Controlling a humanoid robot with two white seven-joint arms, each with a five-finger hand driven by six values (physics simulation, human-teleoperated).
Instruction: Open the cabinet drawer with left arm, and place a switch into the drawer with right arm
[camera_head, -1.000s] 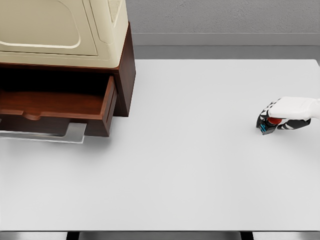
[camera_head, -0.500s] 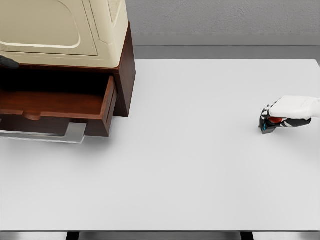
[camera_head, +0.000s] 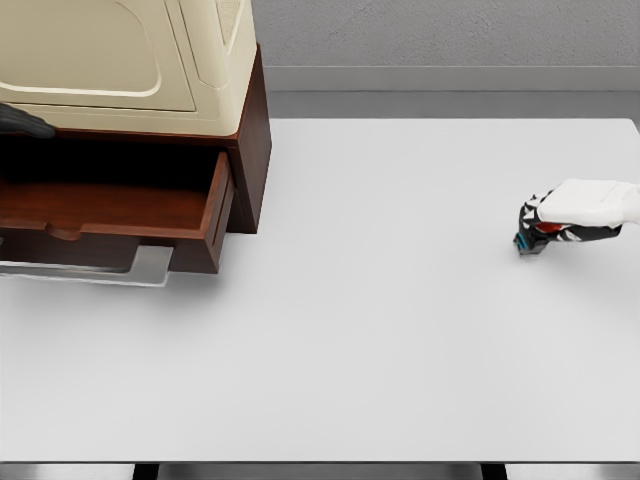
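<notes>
White table (camera_head: 400, 330) fills most of our head view, grey wall (camera_head: 450, 35) behind it. Cabinet (camera_head: 252, 150) sits at the far left — dark wood body, cream top section above. Drawer (camera_head: 215, 215) is pulled out toward us, its brown floor showing and nothing visible inside; a metal handle (camera_head: 145, 268) runs along its front edge, low over the table.

Left hand (camera_head: 22, 122) — we only get a dark sliver at the left edge, level with the top of the drawer opening, against the cabinet front. Not touching the handle. We cannot tell how it is posed.

Right hand (camera_head: 565, 212) comes in from the right edge, well apart from the cabinet. Its fingers are wrapped round the switch (camera_head: 535, 235) — a small dark part with a red patch and a cyan bit at its lower end. We see the switch poking out below and left of the white palm; whether it rests on the table or sits just above it, we cannot tell. Switch is far from the drawer, with open tabletop between.
</notes>
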